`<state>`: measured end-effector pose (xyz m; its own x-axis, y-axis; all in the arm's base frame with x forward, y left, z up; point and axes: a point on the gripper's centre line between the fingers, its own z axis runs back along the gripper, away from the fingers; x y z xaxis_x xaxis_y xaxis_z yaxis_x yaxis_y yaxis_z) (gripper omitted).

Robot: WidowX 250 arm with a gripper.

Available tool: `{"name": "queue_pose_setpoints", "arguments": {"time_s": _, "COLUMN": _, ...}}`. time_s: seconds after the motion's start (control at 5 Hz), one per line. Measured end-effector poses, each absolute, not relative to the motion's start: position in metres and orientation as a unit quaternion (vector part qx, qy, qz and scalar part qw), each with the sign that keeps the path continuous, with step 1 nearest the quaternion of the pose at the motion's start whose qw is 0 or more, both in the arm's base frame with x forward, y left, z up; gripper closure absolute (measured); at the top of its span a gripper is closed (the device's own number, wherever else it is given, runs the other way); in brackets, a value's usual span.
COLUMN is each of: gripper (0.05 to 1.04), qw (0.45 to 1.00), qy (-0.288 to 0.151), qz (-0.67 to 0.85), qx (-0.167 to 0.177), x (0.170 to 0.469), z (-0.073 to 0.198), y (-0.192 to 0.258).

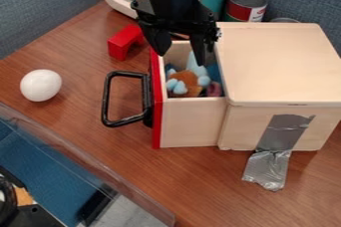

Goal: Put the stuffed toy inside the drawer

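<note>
Jaws spread and empty, the gripper (181, 58) hangs at upper centre over the open drawer (192, 122); just below, the stuffed toy (186, 82) lies inside; best lift straight up, slowly, catching neither toy nor drawer.

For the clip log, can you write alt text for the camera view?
A stuffed toy lies in the open drawer of a wooden box, with the open black gripper above it. A white egg sits at the view's left, beyond the drawer's handle.
</note>
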<state>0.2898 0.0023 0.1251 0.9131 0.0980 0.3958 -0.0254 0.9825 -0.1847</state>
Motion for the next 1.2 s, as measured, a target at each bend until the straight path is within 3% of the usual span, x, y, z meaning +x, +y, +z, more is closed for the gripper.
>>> {"name": "queue_pose_setpoints", "arguments": {"time_s": 0.4, "gripper": 0.083, "qw": 0.974, "qy": -0.213, "qz": 0.033, "qx": -0.074, "x": 0.272, "z": 0.142, "y": 0.022}}
{"name": "queue_pose_setpoints", "arguments": {"time_s": 0.6, "gripper": 0.083, "qw": 0.972, "qy": -0.22, "qz": 0.033, "qx": -0.078, "x": 0.25, "z": 0.14, "y": 0.058}}
{"name": "queue_pose_setpoints", "arguments": {"time_s": 1.2, "gripper": 0.083, "qw": 0.983, "qy": -0.184, "qz": 0.0, "qx": -0.011, "x": 0.214, "z": 0.127, "y": 0.103}}
